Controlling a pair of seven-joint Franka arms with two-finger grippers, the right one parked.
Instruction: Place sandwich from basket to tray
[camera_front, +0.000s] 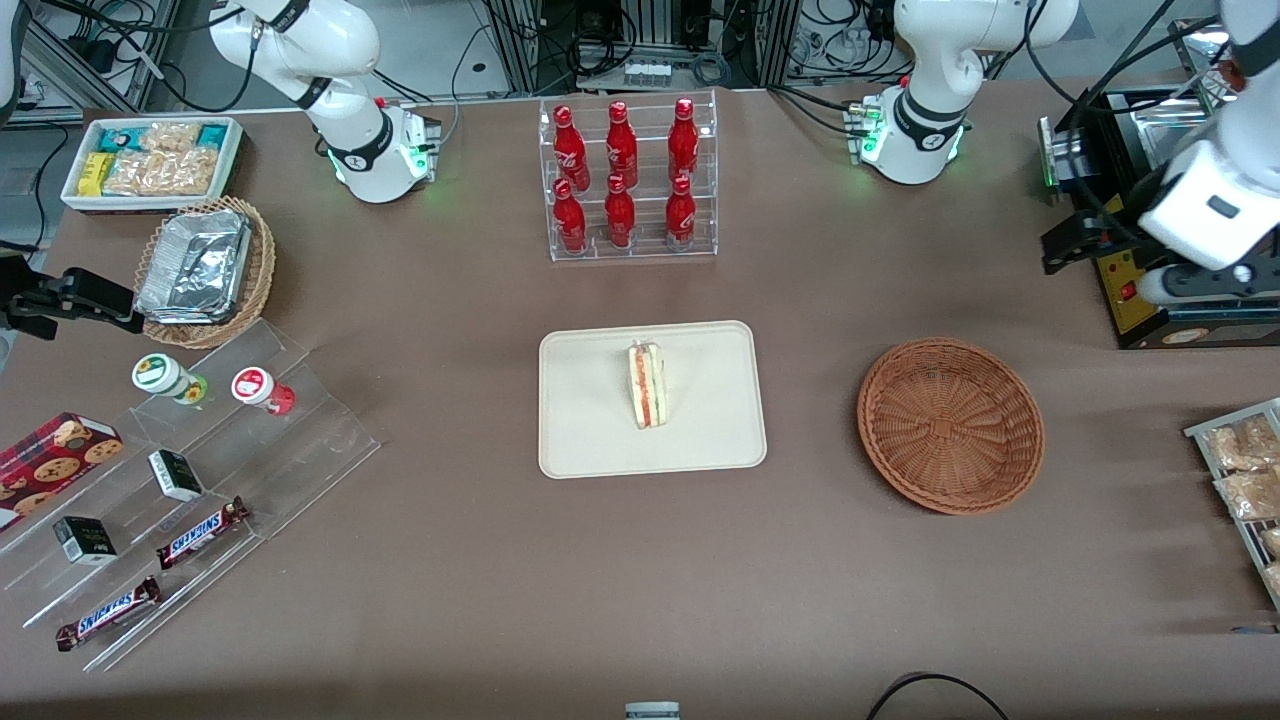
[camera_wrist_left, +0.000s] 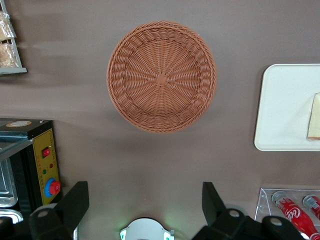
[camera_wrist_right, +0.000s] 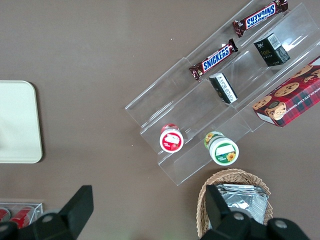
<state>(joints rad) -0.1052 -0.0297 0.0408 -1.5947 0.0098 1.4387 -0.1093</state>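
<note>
In your front view, the sandwich (camera_front: 648, 385) stands on its edge near the middle of the cream tray (camera_front: 580, 440), red and green filling facing the camera. The reddish-brown wicker basket (camera_front: 950, 425) sits on the brown tabletop (camera_front: 480, 560) beside the tray, toward the working arm's end, holding nothing. The left arm's gripper (camera_front: 1075, 245) hangs raised at that end of the tabletop, farther from the camera than the basket and just in front of a black and yellow appliance (camera_front: 1150, 290). Farther from the camera than the tray, a clear rack of red cola bottles (camera_front: 628, 180) stands upright.

In your left wrist view, the jaws are spread wide with nothing between them; you see the two dark fingers (camera_wrist_left: 75, 202) well apart, high above the tabletop. The basket (camera_wrist_left: 161, 76) lies bare below, and a corner of the tray (camera_wrist_left: 280, 115) shows with the pale edge of the sandwich (camera_wrist_left: 315, 117) on it.

In your right wrist view, you see another corner of the tray (camera_wrist_right: 17, 122), a clear stepped stand with Snickers bars (camera_wrist_right: 214, 59), and a tan wicker basket of foil containers (camera_wrist_right: 235, 202).
</note>
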